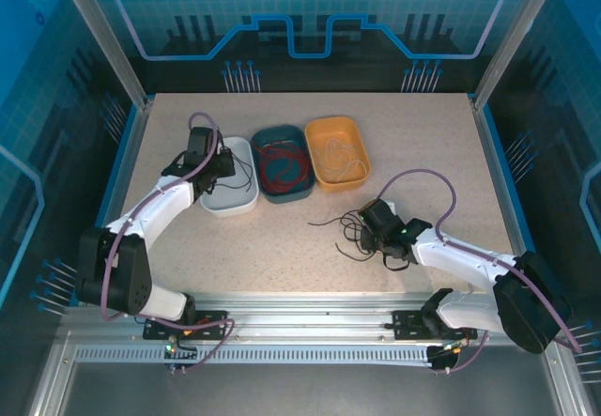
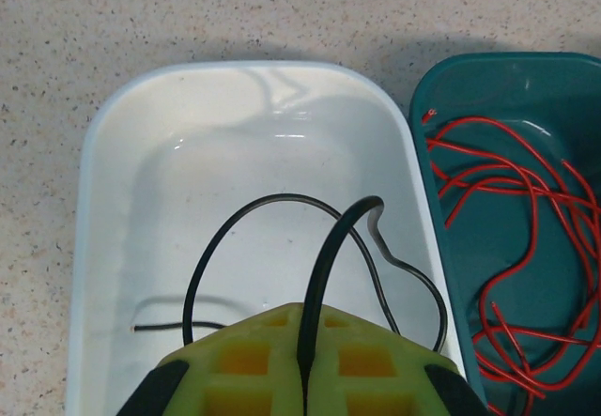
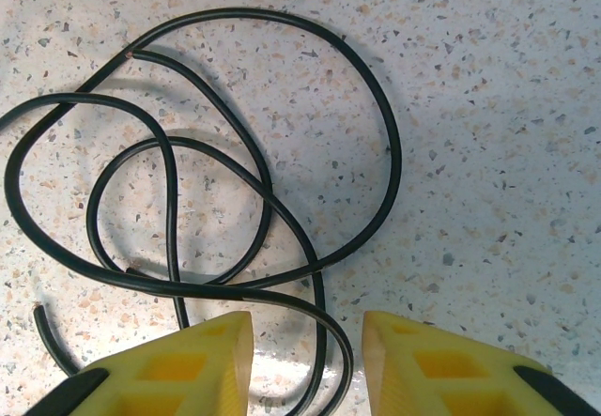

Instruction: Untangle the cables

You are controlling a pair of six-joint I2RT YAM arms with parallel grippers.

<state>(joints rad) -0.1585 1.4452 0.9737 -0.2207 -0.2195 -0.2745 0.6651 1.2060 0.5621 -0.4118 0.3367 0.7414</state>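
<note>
The unsorted black cables [image 3: 394,158] lie as a knot of overlapping loops on the counter [image 3: 488,106], in front of the right arm and well apart from the trays. Two loose runs pass through the gap between the right fingers [image 3: 211,355], which stand spread and grip nothing. A single black strand [image 2: 324,247] is pinched in the left fingers [image 2: 282,355], which are pressed together on it. It arches down into the white tray [image 2: 117,247], where its free end lies on the tray floor. The red cables [image 2: 507,209] fill the teal tray [image 2: 488,73] just beside it, and the cream cables [image 1: 340,161] sit in the orange tray [image 1: 324,125].

Two risks, as I judge them. If the right fingers close where they hover, they may catch two crossing runs at once (the loops overlap close by), and a lift would then tighten the knot rather than free one strand. On the left, the strand bows close to the rim next to the teal tray, so released carelessly it could spring over among the red ones
</note>
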